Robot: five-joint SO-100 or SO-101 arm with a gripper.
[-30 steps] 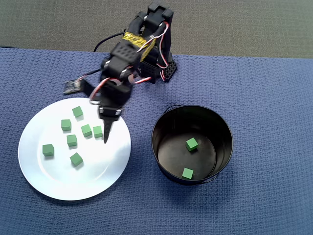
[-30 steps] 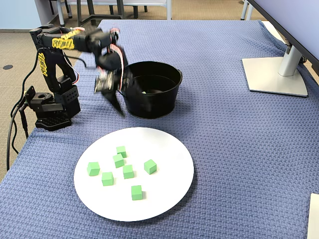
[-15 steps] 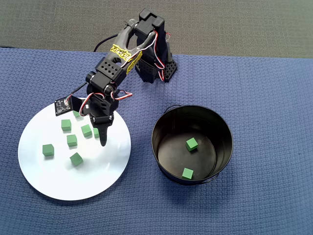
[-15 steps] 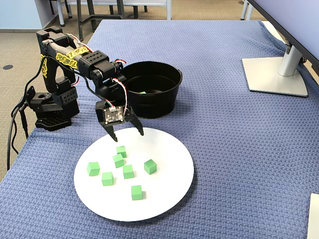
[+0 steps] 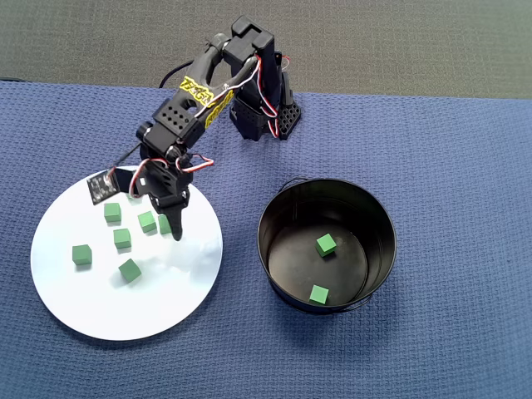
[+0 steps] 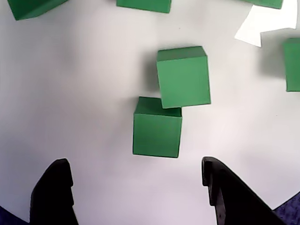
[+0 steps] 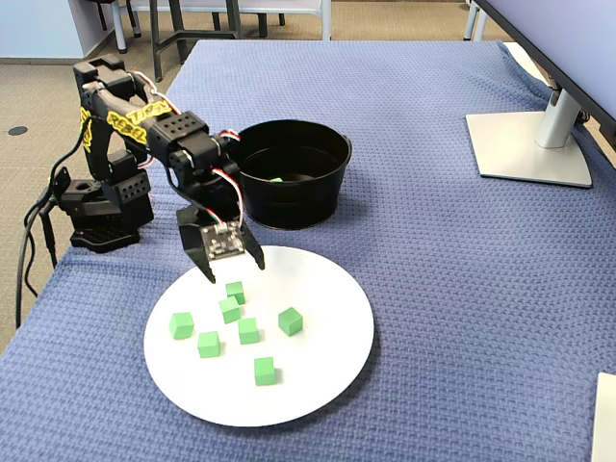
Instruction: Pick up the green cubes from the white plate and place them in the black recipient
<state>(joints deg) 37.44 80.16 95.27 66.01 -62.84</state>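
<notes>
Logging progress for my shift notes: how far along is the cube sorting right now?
Done: two green cubes lie in the black tin. In hand: nothing; the open gripper hangs over the white plate, fingers either side of the nearest cube. Left: seven cubes on the plate in the fixed view.

Two touching green cubes (image 6: pixel 168 108) lie just beyond the spread end effector (image 6: pixel 136 176).

no readable text, yellow tape (image 5: pixel 199 89) on the arm carries dark marks too small to read
</notes>
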